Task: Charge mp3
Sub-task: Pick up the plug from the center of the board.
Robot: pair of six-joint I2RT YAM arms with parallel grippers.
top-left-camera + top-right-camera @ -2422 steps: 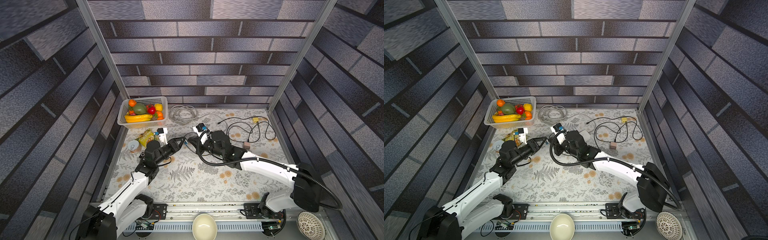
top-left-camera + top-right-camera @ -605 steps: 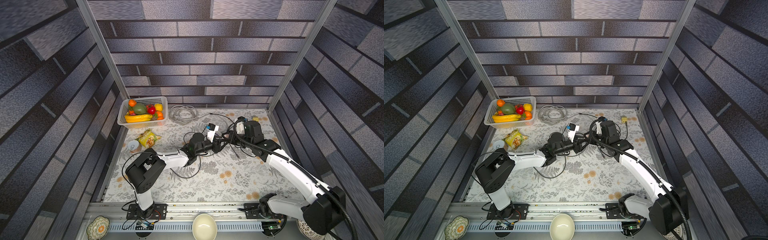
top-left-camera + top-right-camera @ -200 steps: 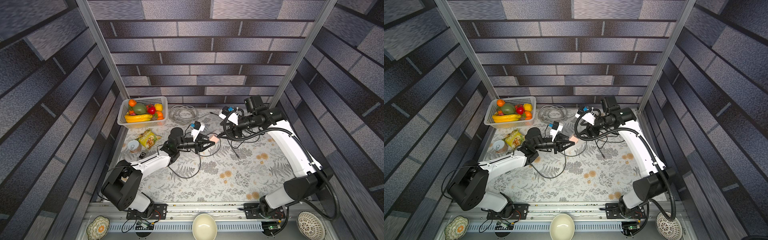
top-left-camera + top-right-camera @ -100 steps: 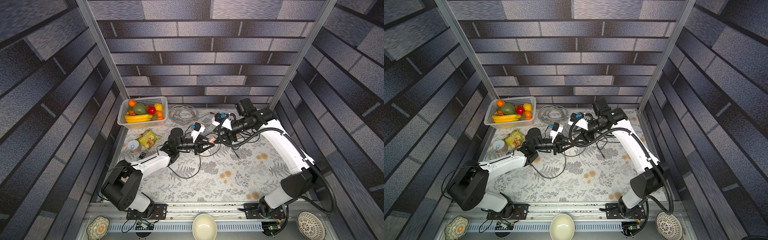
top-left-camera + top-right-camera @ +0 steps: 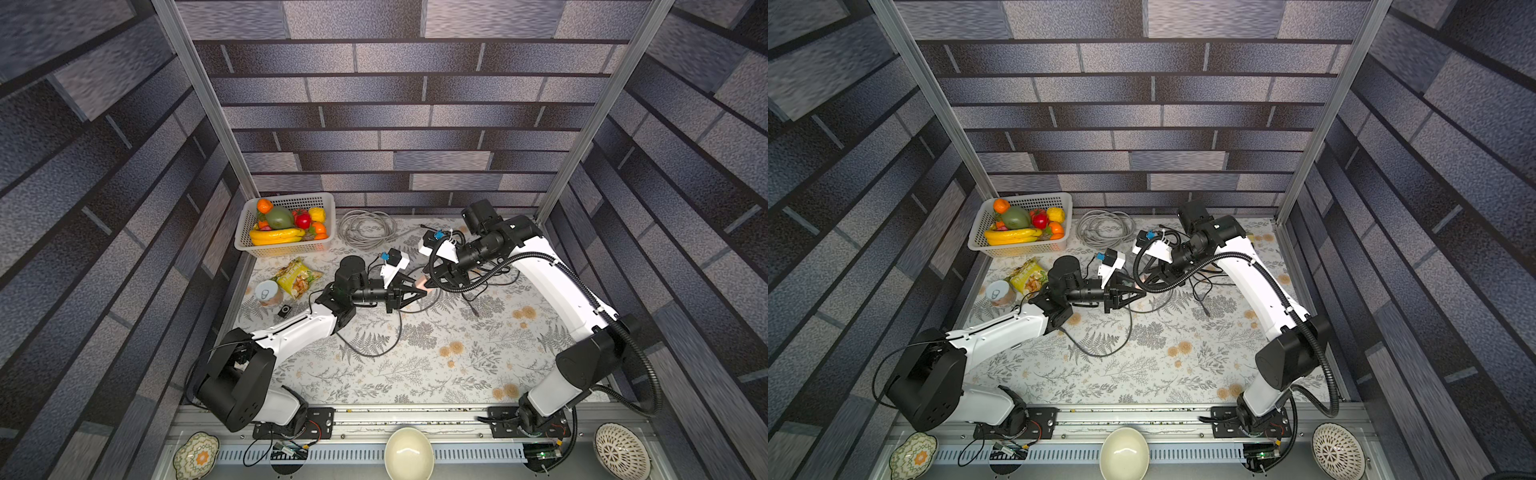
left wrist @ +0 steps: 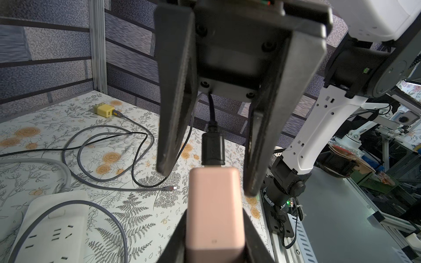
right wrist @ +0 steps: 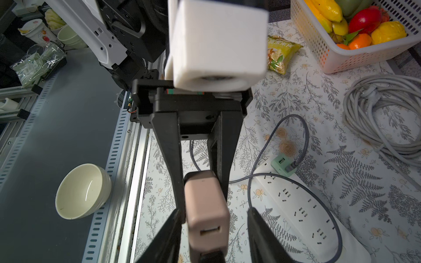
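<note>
Swung in from nearer the far edge over the last second, the right gripper (image 6: 208, 178) now has its fingers (image 6: 177, 102) on either side of a black USB plug (image 6: 213, 148). They are spread clear of it with a gap on both sides and grip nothing. That plug butts against the end face of a pink adapter (image 6: 215, 205); whether it is fully seated cannot be told. On the left gripper (image 7: 202, 195) the fingers (image 7: 172, 159) are clamped on the adapter's two flanks, holding it in the air above the middle of the tabletop. Below them a white power strip (image 7: 307, 205) lies flat, with a green adapter (image 7: 283, 165) plugged into it and a grey cable (image 7: 306, 136) looping off. The mp3 player (image 5: 285, 310), a small dark square, lies by the left edge, just beside a can (image 5: 268, 293) and near a snack bag (image 5: 297, 278), well apart from both grippers. A fruit basket (image 5: 286, 249) sits in the far left corner, with a coiled grey cord (image 5: 365, 228) beside it along the far edge. A yellow adapter (image 6: 103, 111) lies near the far right corner.
</note>
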